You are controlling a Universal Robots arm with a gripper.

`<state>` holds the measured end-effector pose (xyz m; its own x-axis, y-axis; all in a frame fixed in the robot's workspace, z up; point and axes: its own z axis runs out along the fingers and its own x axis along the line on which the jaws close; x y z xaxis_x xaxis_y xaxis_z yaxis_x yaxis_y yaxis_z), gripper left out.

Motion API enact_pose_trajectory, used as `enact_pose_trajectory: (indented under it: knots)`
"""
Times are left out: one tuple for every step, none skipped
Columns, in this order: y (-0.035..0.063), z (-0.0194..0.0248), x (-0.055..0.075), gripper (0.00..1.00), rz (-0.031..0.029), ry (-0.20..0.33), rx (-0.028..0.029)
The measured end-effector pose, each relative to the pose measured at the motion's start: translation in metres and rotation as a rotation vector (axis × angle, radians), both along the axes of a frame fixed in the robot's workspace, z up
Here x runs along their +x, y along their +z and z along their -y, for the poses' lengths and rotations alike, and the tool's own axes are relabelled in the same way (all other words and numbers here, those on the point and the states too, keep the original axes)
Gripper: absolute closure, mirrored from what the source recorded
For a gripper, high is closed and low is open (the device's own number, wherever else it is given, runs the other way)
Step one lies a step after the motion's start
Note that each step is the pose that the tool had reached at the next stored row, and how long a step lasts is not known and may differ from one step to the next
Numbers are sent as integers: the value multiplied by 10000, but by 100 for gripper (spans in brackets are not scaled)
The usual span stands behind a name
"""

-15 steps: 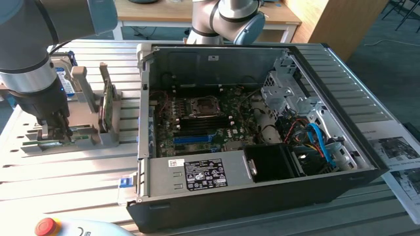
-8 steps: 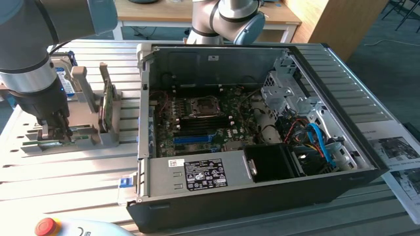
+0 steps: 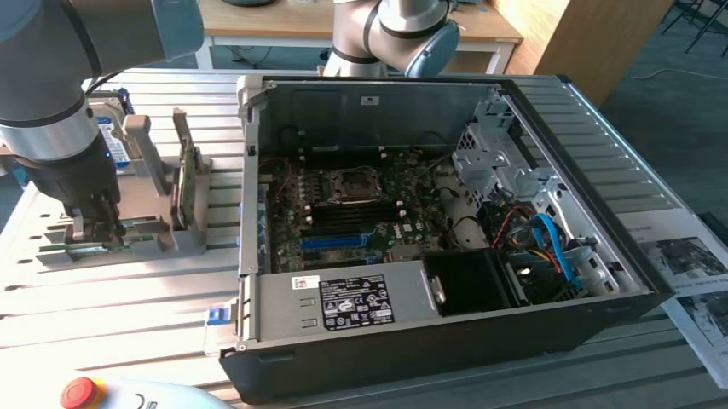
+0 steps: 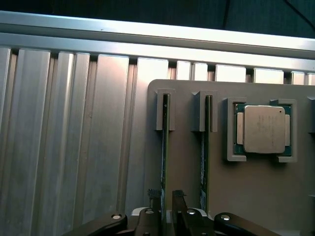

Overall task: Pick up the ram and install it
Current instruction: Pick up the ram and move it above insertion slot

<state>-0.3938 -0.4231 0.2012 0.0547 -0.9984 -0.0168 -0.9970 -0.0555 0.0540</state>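
Ribbed aluminium table (image 3: 114, 298), daylight across it. An open computer case (image 3: 455, 341) lies in the middle. A grey holder plate (image 4: 256, 196) sits at the exterior view's left.

The ram (image 4: 166, 147): thin green stick, standing on edge in a slot of the holder, seen edge-on from the wrist.

Gripper (image 4: 167, 192) is down over the holder, with the arm (image 3: 46, 85) above it. Its fingers (image 4: 155, 196) stand narrowly apart, one on each side of the stick's near end, not yet closed on it. The stick is seated in its slot.

A second stick (image 4: 205, 147) stands in the next slot, just beside the first. Past it a silver-capped processor chip (image 4: 264, 129) lies flat in its pocket.

Red stop button (image 3: 80, 392) at the table's near edge. Printed papers (image 3: 694, 256) at the exterior view's right.
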Motion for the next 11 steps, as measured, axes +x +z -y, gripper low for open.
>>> enact_pose_trajectory:
  knots:
    - [0, 0, 0, 78, 1, 0, 0]
    - [0, 0, 0, 78, 0, 0, -1]
    - [0, 0, 0, 84, 0, 0, 0]
    - [0, 0, 0, 88, 0, 0, 0]
    - [0, 0, 0, 88, 0, 0, 0]
    - [0, 0, 0, 88, 0, 0, 0]
    - [0, 0, 0, 88, -1, 0, 0]
    - [0, 0, 0, 88, 0, 0, 0]
    - [0, 0, 0, 88, 0, 0, 0]
    - [0, 0, 0, 88, 0, 0, 0]
    - [0, 0, 0, 88, -1, 0, 0]
